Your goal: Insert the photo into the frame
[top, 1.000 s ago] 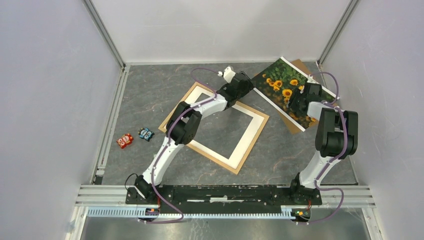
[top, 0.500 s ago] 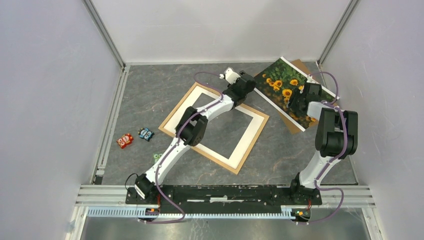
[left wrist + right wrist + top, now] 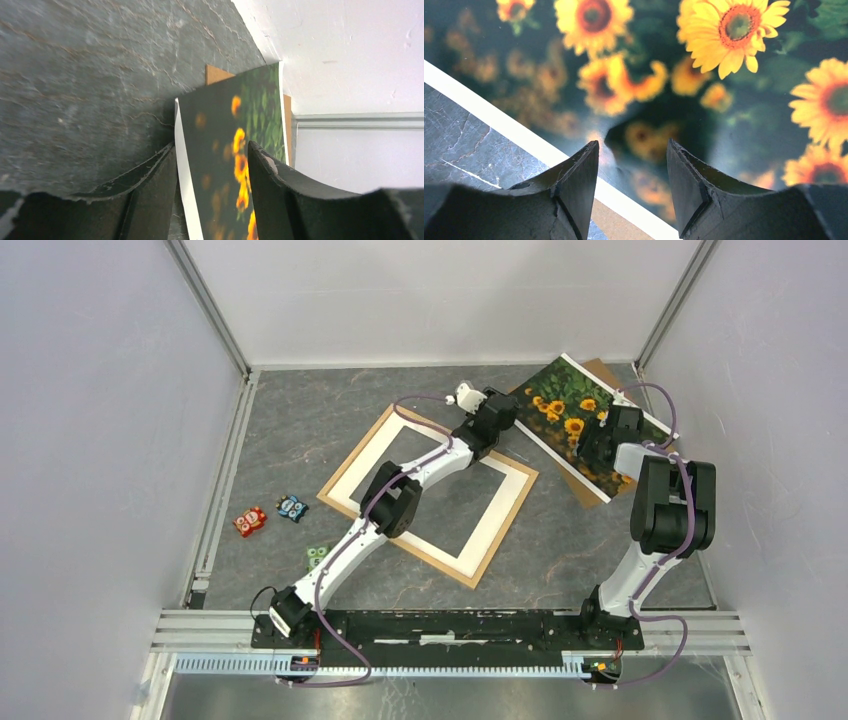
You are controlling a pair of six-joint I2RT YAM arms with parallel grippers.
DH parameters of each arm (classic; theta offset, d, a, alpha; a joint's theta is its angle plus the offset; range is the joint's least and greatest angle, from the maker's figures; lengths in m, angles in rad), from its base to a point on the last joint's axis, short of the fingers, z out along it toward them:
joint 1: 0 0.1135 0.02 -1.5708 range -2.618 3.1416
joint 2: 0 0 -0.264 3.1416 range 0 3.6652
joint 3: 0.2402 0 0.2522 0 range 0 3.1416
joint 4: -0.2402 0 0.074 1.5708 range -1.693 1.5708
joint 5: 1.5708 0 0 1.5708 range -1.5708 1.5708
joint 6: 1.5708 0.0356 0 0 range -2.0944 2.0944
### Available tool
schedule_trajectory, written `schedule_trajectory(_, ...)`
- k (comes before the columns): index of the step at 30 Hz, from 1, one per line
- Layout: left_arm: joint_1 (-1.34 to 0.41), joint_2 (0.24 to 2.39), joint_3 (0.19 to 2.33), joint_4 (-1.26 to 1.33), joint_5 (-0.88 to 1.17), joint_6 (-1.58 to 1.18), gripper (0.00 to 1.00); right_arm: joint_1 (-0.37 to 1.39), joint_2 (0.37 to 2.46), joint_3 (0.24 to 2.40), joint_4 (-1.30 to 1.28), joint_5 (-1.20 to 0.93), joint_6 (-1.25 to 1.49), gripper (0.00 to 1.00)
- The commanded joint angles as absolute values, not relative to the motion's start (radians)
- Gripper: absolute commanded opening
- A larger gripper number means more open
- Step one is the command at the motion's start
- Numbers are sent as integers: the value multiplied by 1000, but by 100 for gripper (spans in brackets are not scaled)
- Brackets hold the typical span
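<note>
The photo (image 3: 565, 405) of sunflowers lies at the back right, resting on a brown backing board (image 3: 603, 370). The frame (image 3: 350, 480) lies flat mid-table. My left gripper (image 3: 510, 407) is open at the photo's near-left corner. In the left wrist view (image 3: 211, 145) the white border runs between the fingers (image 3: 150, 185), and the photo (image 3: 250, 100) stands slightly off the floor. My right gripper (image 3: 588, 452) is open over the photo's near edge. In the right wrist view (image 3: 632, 142) it hovers close above the print (image 3: 734, 75), by its white border.
A red toy (image 3: 250, 521), a blue toy (image 3: 291, 507) and a green toy (image 3: 318, 557) lie at the left. The board shows under the photo in both wrist views (image 3: 215, 74) (image 3: 619, 220). White walls close in at the back and sides.
My left arm has stretched slightly to the right, keeping its gripper beside the photo's corner. The green toy is now uncovered. The right arm has not moved.
</note>
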State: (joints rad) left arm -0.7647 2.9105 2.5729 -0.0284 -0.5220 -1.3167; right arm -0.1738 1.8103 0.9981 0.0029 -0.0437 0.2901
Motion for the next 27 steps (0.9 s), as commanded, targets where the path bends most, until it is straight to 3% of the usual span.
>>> schedule_trajectory(1,-793,2967,2611,72,-553,-1331,58,-173,1800,986,-30,-41,284,58)
schedule_trajectory(7,-805,2940,2583,150,-506,-1289,50,-173,1821,983,-17,-58,290,58)
schedule_trajectory(13,-802,2864,2511,163,-496,-1248,17,-173,1802,979,-18,-64,284,56)
schedule_trajectory(16,-795,2815,2482,159,-482,-1208,14,-173,1783,984,-25,-64,259,57)
schedule_trajectory(19,-780,2740,2433,139,-429,-1167,3,-172,1746,1002,-53,-58,212,59)
schedule_trajectory(27,-717,2402,2201,-22,-292,-1097,2,-83,1467,969,-111,-44,142,71)
